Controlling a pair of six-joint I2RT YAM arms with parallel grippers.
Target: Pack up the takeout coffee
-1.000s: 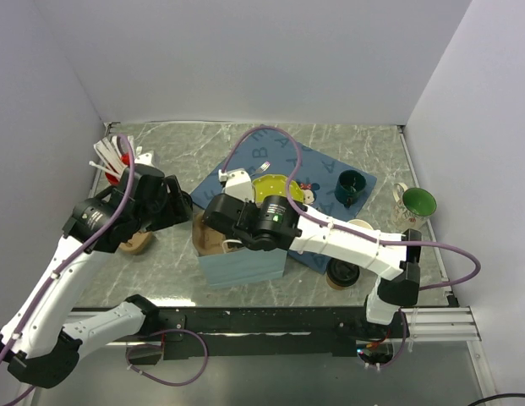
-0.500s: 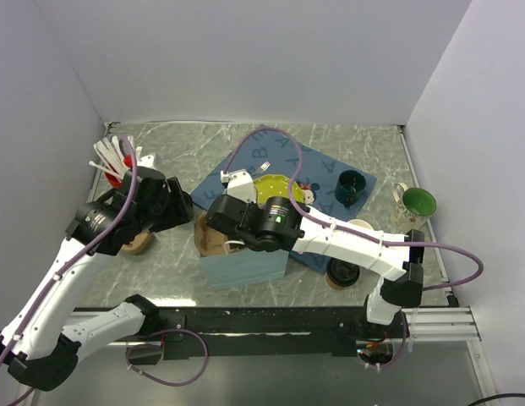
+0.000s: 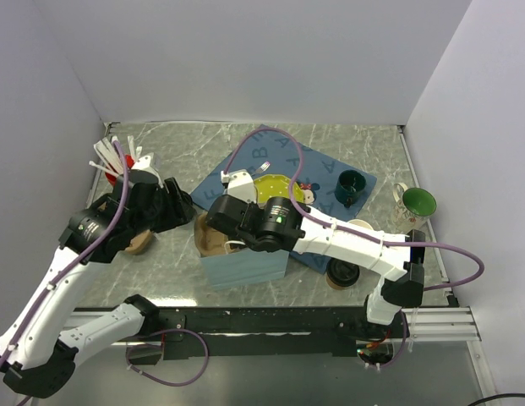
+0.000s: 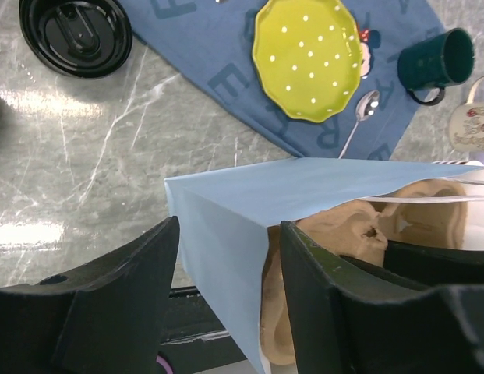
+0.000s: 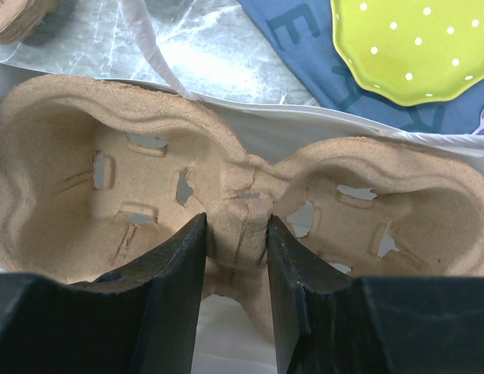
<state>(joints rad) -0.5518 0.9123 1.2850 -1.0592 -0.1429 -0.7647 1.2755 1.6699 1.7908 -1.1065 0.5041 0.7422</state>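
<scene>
Right end effector [image 5: 235,226] clamping carrier [image 5: 109,179], left end effector [image 4: 227,227] apart astride bag [image 4: 304,175], plate [image 4: 308,58] beyond

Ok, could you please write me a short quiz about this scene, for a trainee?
1. True or false: the brown moulded-pulp cup carrier sits inside the light blue paper bag.
2. What does the right gripper clamp? A the carrier's centre ridge; B the bag's wall; C the carrier's outer rim.
3. Fill in: the yellow-green dotted plate lies on a ___ cloth.
Key: 1 true; 2 A; 3 blue.
</scene>
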